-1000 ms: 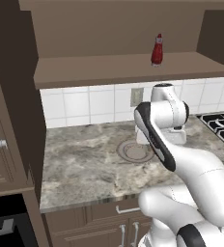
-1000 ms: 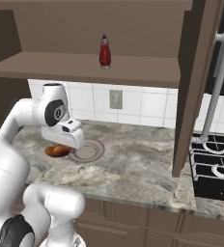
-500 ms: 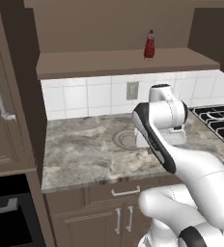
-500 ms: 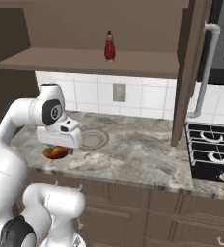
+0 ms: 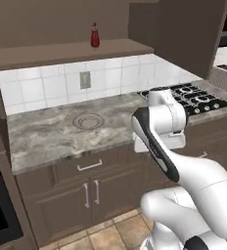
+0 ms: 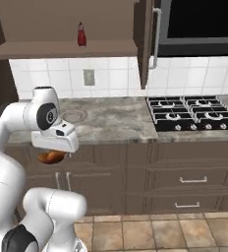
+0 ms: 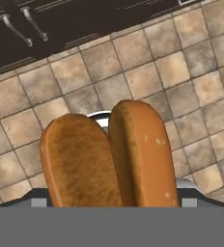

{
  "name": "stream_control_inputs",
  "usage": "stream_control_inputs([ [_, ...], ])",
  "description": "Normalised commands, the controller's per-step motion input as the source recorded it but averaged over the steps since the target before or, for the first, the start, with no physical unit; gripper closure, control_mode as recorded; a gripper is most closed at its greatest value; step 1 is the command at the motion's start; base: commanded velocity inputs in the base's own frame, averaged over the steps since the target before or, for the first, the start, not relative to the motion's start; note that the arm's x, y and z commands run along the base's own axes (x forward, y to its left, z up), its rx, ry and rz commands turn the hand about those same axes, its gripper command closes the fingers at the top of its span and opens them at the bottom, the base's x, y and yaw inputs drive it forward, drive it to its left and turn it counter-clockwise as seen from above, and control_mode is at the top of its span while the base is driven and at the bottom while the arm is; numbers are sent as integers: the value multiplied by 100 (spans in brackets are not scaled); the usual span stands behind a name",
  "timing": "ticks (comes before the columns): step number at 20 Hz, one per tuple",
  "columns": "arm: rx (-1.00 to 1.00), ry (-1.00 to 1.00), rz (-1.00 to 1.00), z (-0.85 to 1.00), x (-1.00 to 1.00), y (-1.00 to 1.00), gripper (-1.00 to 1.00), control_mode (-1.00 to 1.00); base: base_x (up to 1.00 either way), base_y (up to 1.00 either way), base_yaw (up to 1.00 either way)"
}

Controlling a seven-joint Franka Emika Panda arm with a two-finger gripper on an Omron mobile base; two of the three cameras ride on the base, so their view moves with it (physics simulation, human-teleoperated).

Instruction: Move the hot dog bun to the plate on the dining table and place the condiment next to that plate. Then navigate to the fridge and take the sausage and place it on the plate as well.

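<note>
The hot dog bun [image 7: 109,159], orange-tan and split lengthwise, sits between my fingers and covers them in the hand view, with tiled floor below it. In the right base view the bun [image 6: 50,157] hangs under my hand, and my gripper [image 6: 52,153] is shut on it, in front of the wall counter's drawers. The condiment [image 5: 94,35] is a small red bottle standing upright on the brown shelf above the counter [image 6: 81,34]. The plate, the dining table, the fridge and the sausage are out of view.
A round grey ring-shaped disc [image 5: 88,120] lies on the marble wall counter [image 6: 111,120]. The gas hob [image 6: 187,112] is to its right. An upper cabinet door [image 6: 144,42] stands open. Brown drawers and cabinets [image 5: 88,188] line the front, above a tiled floor [image 7: 181,72].
Both base views have shifted: the base has backed off and swung right, so the counter looks farther away and the hob has come in. The bun stays in my gripper, now off the counter, over the floor.
</note>
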Motion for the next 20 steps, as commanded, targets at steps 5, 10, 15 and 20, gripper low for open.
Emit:
stream_control_inputs([
  [5, 0, 0, 0, 0, 0, 0, 100, 100, -15, 0, -96],
  [10, 0, 0, 0, 0, 0, 0, 100, 100, -10, 0, -95],
  [15, 0, 0, 0, 0, 0, 0, 100, 100, -10, -2, -92],
  [20, 0, 0, 0, 0, 0, 0, 100, 100, -17, -10, -87],
])
